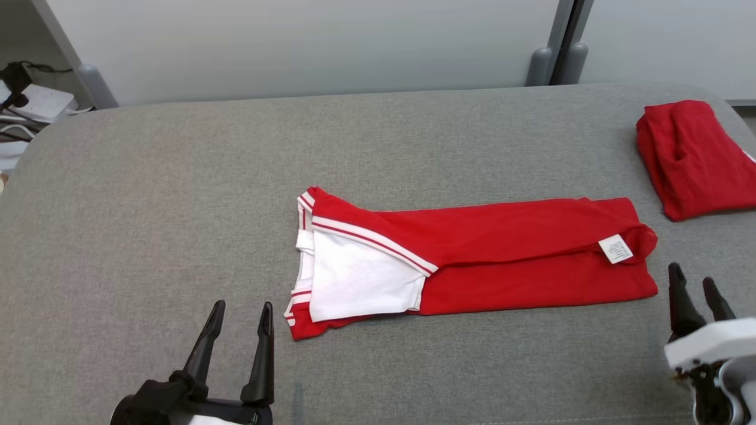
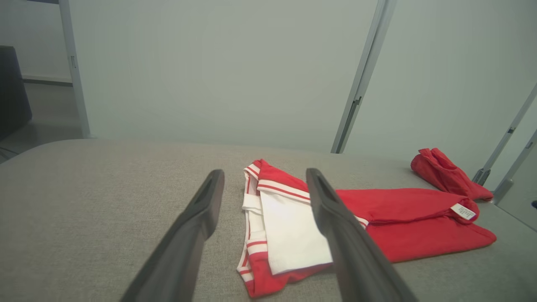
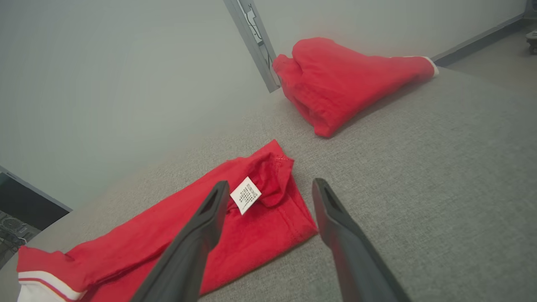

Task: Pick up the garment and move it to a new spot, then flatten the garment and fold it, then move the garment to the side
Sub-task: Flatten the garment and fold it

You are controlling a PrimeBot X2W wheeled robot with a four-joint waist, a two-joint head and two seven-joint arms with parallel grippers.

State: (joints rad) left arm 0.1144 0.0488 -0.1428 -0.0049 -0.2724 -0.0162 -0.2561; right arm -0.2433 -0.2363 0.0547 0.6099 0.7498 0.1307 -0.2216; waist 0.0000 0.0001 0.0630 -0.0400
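The grey fabric-covered surface [image 1: 147,195] bore the long red garment with a white panel and striped trim [image 1: 502,248], folded lengthwise at its centre. A crumpled red cloth bundle [image 1: 691,159] lay at the far right. The left gripper [image 1: 243,307] and the right gripper [image 1: 691,277] stood wide open and empty near the garment's ends.

Bright, even room light; only soft shadows under the shirt [image 1: 502,248]. Wrist views curve at edges, close fingers [image 2: 184,239] slightly blurred.
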